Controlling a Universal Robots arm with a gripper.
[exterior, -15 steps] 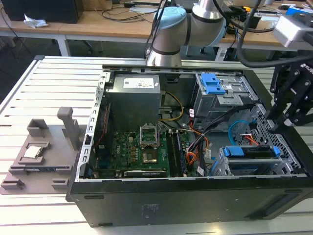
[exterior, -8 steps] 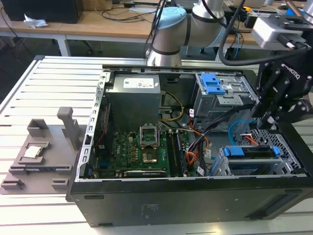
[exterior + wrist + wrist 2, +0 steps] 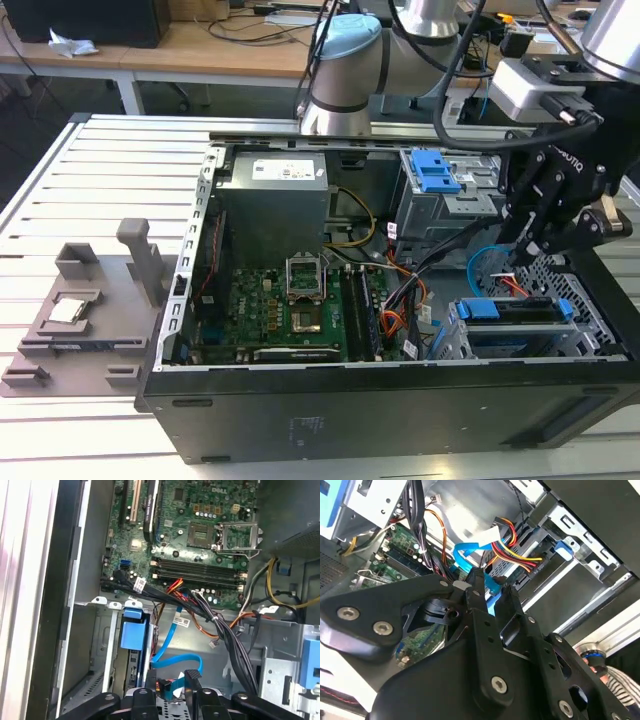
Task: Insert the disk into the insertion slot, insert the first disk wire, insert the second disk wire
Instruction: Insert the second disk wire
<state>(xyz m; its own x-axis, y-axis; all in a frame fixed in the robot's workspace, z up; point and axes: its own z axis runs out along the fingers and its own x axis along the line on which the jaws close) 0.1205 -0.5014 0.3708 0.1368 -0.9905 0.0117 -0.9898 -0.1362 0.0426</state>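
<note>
Pincer (image 3: 170, 682) hangs over the back of the insertion slot (image 3: 590, 330), its black fingers (image 3: 192, 679) parted with a narrow gap, nothing firmly pinched that I can make out; the second disk wire (image 3: 172, 657), a light-blue flat cable, loops just between and before them. Its dark plug looks small and stiff while the ribbon is light, springy and easily kinked, so the plug body seems the place to hold. Beyond, the disk (image 3: 515, 310) sits in its blue frame inside the slot. Farther off lies the green motherboard (image 3: 200, 545).
</note>
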